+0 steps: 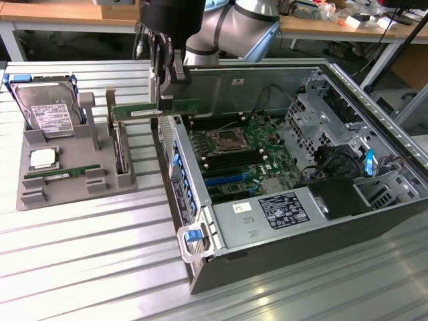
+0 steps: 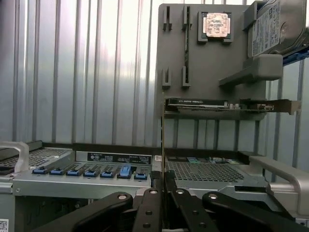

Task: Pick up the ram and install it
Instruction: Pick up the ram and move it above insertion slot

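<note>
Black-linked tool (image 2: 162, 186) clamps the long, thin green circuit-board ram (image 1: 127, 111) near mid-length, just above the open grey computer case (image 1: 301, 257); likely light, stiff and fragile, best held by its edges.

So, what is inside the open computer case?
A motherboard with a square socket, blue slots, black cables, metal drive cages and a labelled silver box. Whatever lies under that box and the cages is covered.

Nothing was legible: labels on the silver hard drive (image 1: 47, 110), green ram stick (image 1: 134, 112) and grey power-supply box (image 1: 244, 227) seemed too fine.
</note>
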